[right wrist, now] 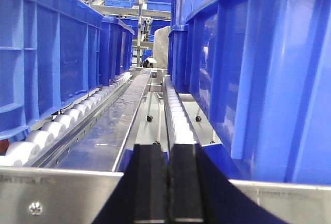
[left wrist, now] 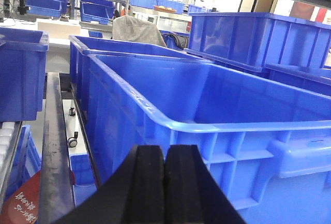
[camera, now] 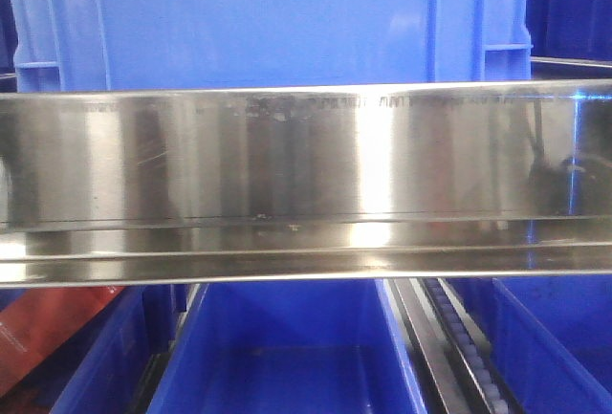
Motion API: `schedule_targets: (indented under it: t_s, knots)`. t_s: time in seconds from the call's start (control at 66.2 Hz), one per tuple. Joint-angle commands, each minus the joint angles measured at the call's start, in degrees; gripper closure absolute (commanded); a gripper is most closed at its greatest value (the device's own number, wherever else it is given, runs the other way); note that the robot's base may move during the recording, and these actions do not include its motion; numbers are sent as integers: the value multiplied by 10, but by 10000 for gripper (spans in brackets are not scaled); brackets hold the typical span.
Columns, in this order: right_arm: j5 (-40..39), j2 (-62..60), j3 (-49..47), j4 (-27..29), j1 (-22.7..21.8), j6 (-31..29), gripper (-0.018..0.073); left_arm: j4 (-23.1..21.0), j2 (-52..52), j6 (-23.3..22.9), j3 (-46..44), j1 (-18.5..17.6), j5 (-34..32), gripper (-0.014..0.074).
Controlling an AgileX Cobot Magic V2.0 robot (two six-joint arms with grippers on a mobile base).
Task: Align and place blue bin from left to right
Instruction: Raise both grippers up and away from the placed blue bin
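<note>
A steel rail (camera: 306, 180) blocks the blue bin's (camera: 268, 17) lower wall.

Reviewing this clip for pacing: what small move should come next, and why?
Probably open the left end effector and ease it toward the blue bin: both end effectors, the right too, are shut and hold nothing, and the bin's rim lies just ahead.

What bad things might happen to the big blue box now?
1. Both jaws look shut and hold nothing. The left gripper sits below the blue bin's rim, so pushing forward might shove the bin crooked rather than grip it.
2. The right gripper points down a narrow gap between bins on the rollers; a sideways swing could knock one.
3. The steel rail blocks the front view, so bumps may go unseen.
</note>
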Motion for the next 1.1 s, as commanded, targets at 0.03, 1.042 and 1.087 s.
schedule_targets:
  t_s: [0.03,1.042,1.087]
  knots:
    - [-10,-4,0,2,0,-3,639,2,-4,1,1,-3,-12,707]
    - [-10,-4,0,2,0,-3,639,-162,-275,273,231,193,-7,707]
    - [-10,-4,0,2,0,-3,639,-162,-294,273,245,193,-6,707]
